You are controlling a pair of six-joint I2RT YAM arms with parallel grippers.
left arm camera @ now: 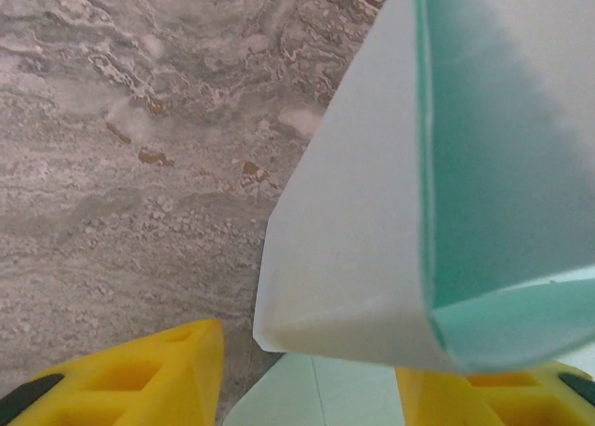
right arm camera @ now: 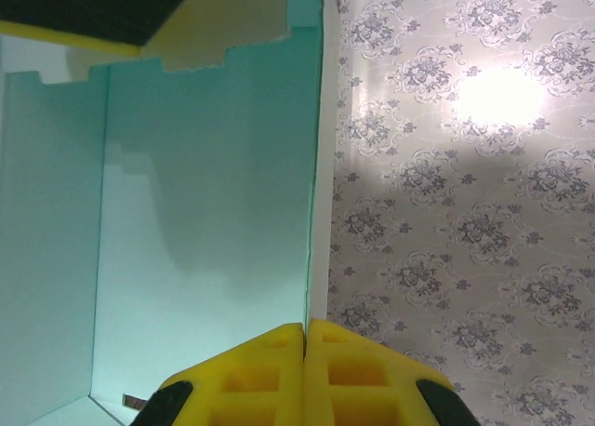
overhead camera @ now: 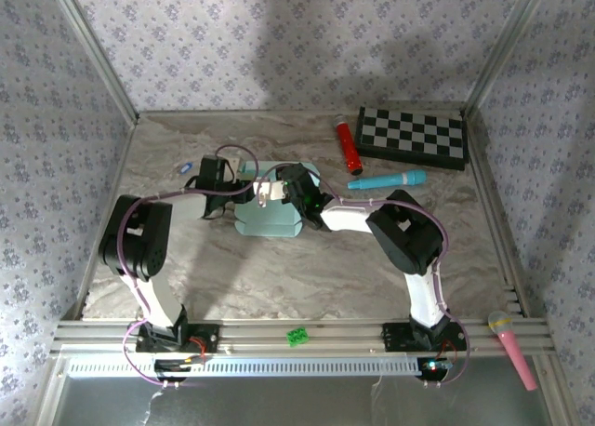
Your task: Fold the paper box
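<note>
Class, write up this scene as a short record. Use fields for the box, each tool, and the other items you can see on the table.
box: paper box, pale mint card, partly raised
position: centre of the marble table
left tool: open, yellow fingers on either side of a card flap
right tool: shut on the box's upright wall edge
far right: checkerboard, red cylinder, teal-blue microphone
near edge: pink microphone, small green item
</note>
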